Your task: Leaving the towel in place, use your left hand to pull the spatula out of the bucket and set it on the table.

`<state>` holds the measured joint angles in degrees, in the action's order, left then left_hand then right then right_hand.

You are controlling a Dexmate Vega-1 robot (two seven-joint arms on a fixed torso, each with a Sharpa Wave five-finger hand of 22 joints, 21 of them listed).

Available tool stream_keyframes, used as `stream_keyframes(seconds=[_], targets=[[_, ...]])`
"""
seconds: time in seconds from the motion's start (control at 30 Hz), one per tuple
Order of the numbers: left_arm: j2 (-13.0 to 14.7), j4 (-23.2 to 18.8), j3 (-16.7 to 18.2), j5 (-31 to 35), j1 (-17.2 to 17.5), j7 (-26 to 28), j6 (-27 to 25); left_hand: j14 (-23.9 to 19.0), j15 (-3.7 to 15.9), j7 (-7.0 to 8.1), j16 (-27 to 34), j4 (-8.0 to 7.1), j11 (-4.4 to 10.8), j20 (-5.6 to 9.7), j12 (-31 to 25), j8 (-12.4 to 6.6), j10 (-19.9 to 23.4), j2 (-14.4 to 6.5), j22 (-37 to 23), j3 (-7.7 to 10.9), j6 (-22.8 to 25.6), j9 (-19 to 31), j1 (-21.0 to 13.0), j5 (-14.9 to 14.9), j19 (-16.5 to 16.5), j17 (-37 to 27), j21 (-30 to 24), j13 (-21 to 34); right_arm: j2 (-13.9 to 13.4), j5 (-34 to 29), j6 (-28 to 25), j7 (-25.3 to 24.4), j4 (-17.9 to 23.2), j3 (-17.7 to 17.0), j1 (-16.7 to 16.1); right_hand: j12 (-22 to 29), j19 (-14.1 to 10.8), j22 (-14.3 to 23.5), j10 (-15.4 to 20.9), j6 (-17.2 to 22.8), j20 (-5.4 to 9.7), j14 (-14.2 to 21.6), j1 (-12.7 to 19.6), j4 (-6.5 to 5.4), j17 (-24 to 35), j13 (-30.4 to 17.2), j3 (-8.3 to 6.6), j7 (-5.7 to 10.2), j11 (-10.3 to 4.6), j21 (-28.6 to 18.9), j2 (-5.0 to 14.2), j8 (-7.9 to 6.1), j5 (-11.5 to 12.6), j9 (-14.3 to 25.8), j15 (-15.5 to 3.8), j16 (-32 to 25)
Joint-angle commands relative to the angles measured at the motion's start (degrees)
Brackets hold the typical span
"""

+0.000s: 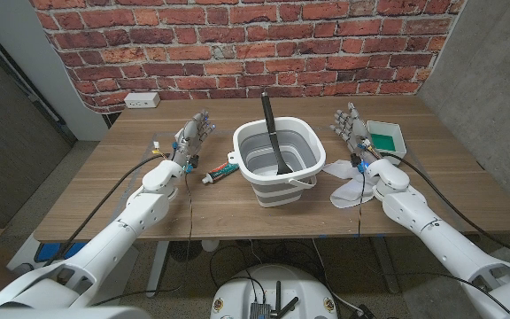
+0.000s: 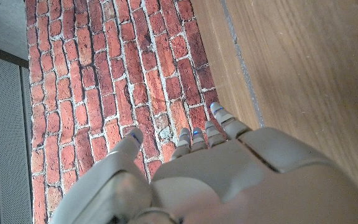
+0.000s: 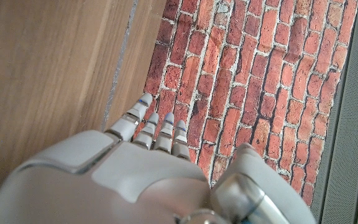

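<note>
In the collapsible bucket (image 1: 274,165) mid-desk, the black spatula (image 1: 272,135) stands propped, handle up. The left hand (image 1: 193,139) waits beside it, fingers apart, empty; best reach over the rim and lift straight up.

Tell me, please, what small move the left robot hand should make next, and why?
Probably swing the left robot hand rightward and up toward the spatula handle. The hand is open beside the bucket, holding nothing, and the black handle stands up above the rim, free to grasp.
</note>
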<state>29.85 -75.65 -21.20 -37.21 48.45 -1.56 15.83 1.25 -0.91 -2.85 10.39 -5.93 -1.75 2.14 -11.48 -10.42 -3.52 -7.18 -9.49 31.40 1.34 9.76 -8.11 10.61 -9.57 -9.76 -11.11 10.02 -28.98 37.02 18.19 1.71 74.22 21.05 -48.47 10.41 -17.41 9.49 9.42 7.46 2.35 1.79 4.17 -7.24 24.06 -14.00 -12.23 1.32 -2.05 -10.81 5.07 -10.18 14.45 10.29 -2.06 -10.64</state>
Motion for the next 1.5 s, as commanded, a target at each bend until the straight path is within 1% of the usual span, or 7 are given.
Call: stream_keyframes(seconds=[0.03,0.4,0.77,0.83,0.97,1.27,1.5], targets=[[1.1,-3.3,0.3,0.6,1.0,1.6,-1.1,0.2,0.03,-0.58,0.2,0.12,0.05,1.41,-0.3,-0.33,-0.5,-1.9,-0.2,0.48,0.1,0.2,-0.4,0.4,-0.4,-0.1,-0.2,0.2,-0.1,-0.2,1.6,-0.5,0.3,-0.8,-0.8,0.3,-0.3,0.1,0.3,0.1,0.61,0.3,-0.3,-0.19,0.0,0.0,-0.49,-0.04,-0.13,-0.3,1.68,-0.23,0.5,0.1,-0.68,-0.3],[2.8,-7.5,0.4,1.7,1.6,3.5,-3.1,0.1,-0.01,-0.48,0.1,0.58,0.17,1.49,-0.3,-0.27,-0.2,-1.8,-0.2,0.76,0.2,0.2,-0.5,0.4,-0.4,0.0,-0.1,0.2,-1.0,0.3,1.7,-1.3,2.5,-1.7,-2.4,0.4,-0.2,0.1,0.4,0.2,0.75,0.3,-0.5,-0.26,-0.4,0.3,-0.50,-0.15,-0.16,-0.2,1.63,-0.36,0.7,0.0,-0.78,-0.4],[6.5,-13.2,1.6,2.3,3.5,3.8,-4.9,-0.5,0.49,-0.08,0.0,2.27,0.54,1.57,-0.2,-0.31,0.4,-0.9,-0.1,1.09,0.8,0.2,-1.2,0.2,-0.3,0.2,0.1,0.1,-2.0,-0.1,0.5,-2.5,4.1,-2.0,-3.5,0.5,-0.1,0.1,0.6,0.2,0.74,0.4,-0.5,-0.25,-0.7,0.6,-0.53,-0.09,-0.18,-0.1,1.55,-0.44,0.9,0.0,-0.76,-0.4],[7.1,-13.6,1.9,1.9,3.7,2.9,-4.7,-0.7,0.64,0.11,0.0,3.03,0.61,1.62,-0.3,-0.33,0.8,-0.4,-0.1,1.14,0.9,0.2,-1.5,0.1,-0.4,0.2,0.2,0.1,-2.0,0.0,0.5,-2.7,4.3,-2.0,-3.7,0.6,-0.1,0.1,0.8,0.3,0.86,0.4,-0.5,-0.24,-0.8,0.7,-0.59,0.00,-0.19,0.0,1.63,-0.50,1.0,0.0,-0.96,-0.4],[8.0,-14.8,2.6,2.7,4.7,3.2,-3.4,-5.1,1.43,0.33,0.5,8.41,1.41,1.15,-0.9,-0.92,5.1,0.7,-0.1,2.16,4.5,0.2,-4.0,-0.4,-1.9,0.2,0.0,0.3,-2.1,-0.2,0.1,-2.9,4.6,-1.9,-3.8,0.6,-0.1,0.1,0.8,0.4,1.11,0.5,-0.4,-0.30,-1.1,0.9,-0.94,-0.01,-0.38,0.0,2.17,-0.58,1.2,0.0,-1.12,-0.5],[11.1,-19.2,4.8,-0.2,6.7,2.4,-6.5,-6.7,1.94,0.68,0.4,11.20,1.99,1.30,-0.9,-0.79,6.5,2.2,-0.1,2.10,5.6,0.2,-4.9,-0.6,-3.3,0.2,-0.2,0.3,-1.9,-1.1,-0.5,-5.2,6.2,-1.7,-4.6,0.6,-0.1,0.0,0.9,0.6,1.21,0.6,-0.3,-0.30,-1.4,1.2,-1.24,-0.13,-0.37,0.0,2.45,-0.68,1.5,0.0,-1.22,-0.5],[14.2,-24.3,6.1,-3.6,6.6,2.7,-13.7,-7.9,1.42,0.36,0.2,15.54,2.00,-0.65,-0.9,-1.01,8.4,3.8,0.0,2.82,7.0,0.3,-7.9,-0.2,-5.1,0.1,-0.2,0.4,-1.5,-1.4,-0.4,-5.8,6.3,-1.6,-4.6,0.7,-0.2,0.0,1.0,0.7,1.25,0.7,-0.2,-0.27,-1.7,1.3,-1.40,-0.12,-0.38,0.0,2.52,-0.69,1.6,0.0,-1.14,-0.6]])
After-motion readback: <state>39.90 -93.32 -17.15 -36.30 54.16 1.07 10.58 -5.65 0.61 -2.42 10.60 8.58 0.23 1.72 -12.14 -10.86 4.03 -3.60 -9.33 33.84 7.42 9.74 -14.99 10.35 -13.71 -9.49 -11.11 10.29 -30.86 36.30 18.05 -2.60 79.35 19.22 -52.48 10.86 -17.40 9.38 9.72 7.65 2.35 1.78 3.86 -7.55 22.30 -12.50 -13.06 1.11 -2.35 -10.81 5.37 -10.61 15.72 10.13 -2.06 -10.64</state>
